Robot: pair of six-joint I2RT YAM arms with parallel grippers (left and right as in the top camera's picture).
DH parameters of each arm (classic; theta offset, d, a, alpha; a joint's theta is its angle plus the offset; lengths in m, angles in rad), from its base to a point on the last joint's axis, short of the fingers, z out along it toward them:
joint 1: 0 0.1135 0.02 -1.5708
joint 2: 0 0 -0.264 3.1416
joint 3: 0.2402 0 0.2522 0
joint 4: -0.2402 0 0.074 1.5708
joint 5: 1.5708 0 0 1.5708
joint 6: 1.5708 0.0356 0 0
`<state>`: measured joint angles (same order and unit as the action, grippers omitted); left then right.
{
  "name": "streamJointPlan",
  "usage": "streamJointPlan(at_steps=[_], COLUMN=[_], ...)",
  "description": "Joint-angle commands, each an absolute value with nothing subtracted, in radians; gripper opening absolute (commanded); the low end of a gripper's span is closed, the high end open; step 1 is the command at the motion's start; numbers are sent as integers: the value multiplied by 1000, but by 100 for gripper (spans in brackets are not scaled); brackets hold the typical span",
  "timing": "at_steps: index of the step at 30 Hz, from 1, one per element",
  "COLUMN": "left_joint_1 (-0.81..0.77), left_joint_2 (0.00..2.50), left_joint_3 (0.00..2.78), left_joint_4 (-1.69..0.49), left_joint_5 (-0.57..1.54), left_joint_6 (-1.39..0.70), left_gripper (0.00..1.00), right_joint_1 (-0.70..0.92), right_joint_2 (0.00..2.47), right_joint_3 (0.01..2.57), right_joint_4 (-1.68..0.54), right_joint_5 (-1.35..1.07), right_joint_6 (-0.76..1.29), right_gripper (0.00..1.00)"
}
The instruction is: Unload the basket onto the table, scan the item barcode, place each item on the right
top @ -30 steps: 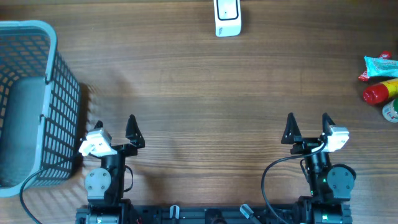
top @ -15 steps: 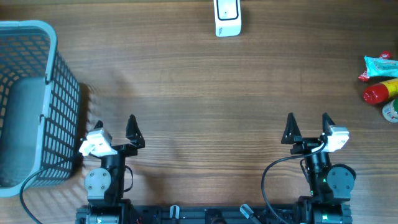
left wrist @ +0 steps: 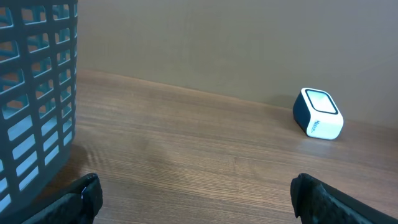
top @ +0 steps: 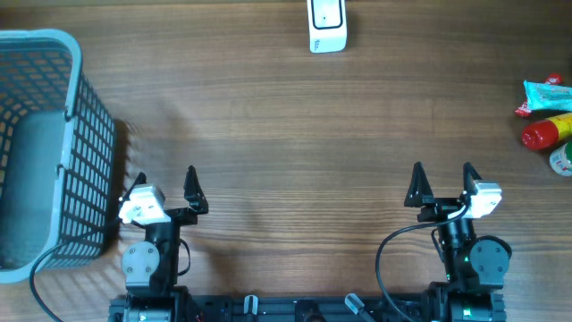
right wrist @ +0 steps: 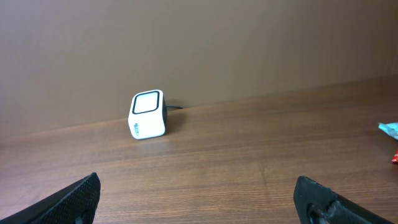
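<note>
The white barcode scanner [top: 327,25] stands at the far middle of the table, also seen in the left wrist view [left wrist: 318,114] and the right wrist view [right wrist: 148,115]. The items lie at the right edge: a teal packet [top: 545,96], a red and yellow bottle [top: 547,131] and a partly cut-off round item [top: 562,161]. My left gripper [top: 165,179] is open near the front left, with only bare wood between its fingers [left wrist: 196,190]. My right gripper [top: 442,172] is open at the front right, also with nothing in it [right wrist: 198,186], well short of the items.
A grey-blue mesh basket [top: 54,143] stands at the left edge, close beside the left gripper; its wall fills the left side of the left wrist view [left wrist: 34,93]. The teal packet's tip [right wrist: 390,128] shows at the right edge of the right wrist view.
The left gripper has shifted very slightly to the right. The right arm and the objects have not moved.
</note>
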<state>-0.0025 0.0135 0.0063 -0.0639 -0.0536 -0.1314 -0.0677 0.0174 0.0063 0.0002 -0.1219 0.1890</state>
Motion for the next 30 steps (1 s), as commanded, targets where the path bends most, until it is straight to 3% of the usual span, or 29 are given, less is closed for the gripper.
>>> streamJointPlan(at_steps=[1, 11, 16, 30], left_joint_1=[4, 4, 4, 4], left_joint_2=[6, 6, 6, 6], left_joint_3=[6, 6, 6, 6], left_joint_4=[-69, -70, -70, -69], left_joint_5=[-45, -45, -45, -45], left_joint_6=[-105, -105, -105, -105], left_gripper=[100, 100, 100, 100], right_joint_1=[-65, -65, -65, -65], right_joint_2=[9, 10, 25, 36], right_joint_3=[5, 5, 5, 5], right_joint_4=[6, 2, 1, 2], right_joint_5=[-104, -67, -67, -67], right_joint_6=[185, 121, -46, -47], right_gripper=[100, 100, 100, 100])
